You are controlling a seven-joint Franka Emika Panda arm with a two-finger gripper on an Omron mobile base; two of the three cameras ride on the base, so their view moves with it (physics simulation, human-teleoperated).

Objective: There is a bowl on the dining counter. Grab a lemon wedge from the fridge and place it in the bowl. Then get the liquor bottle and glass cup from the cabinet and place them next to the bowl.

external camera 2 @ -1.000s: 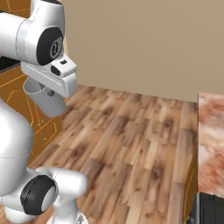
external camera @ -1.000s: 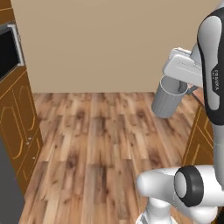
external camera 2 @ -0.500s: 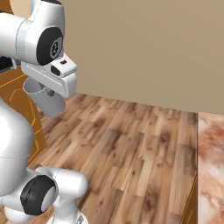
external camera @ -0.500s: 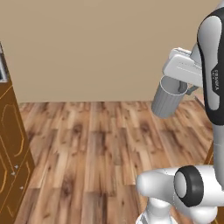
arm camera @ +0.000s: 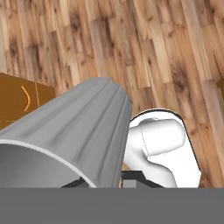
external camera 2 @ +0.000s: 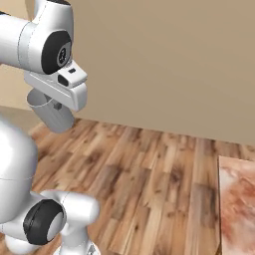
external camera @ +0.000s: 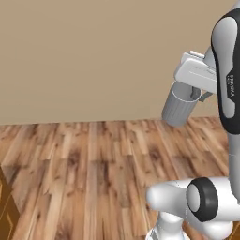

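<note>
The grey ribbed glass cup (external camera: 179, 108) hangs tilted in the air above the wooden floor, held at its rim by my gripper (external camera: 191, 93), which is shut on it. From the other side the cup (external camera 2: 51, 115) shows under the white hand, with the gripper (external camera 2: 56, 105) at its rim. In the hand view the cup (arm camera: 74, 131) lies large across the lower left, its open mouth toward the camera. A corner of the marbled dining counter (external camera 2: 239, 199) shows at the lower right. The bowl, lemon wedge, fridge and liquor bottle are out of view.
A plain beige wall (external camera: 93, 56) stands ahead, with brown plank floor (external camera: 93, 159) in front of it. Orange wooden cabinetry (external camera: 6, 213) edges the lower left, and shows again as orange wood (arm camera: 22, 100) in the hand view.
The whole scene has slid across both base views, so the base has moved; the orange cabinets at left have nearly left the picture. The cup stays held in the same pose.
</note>
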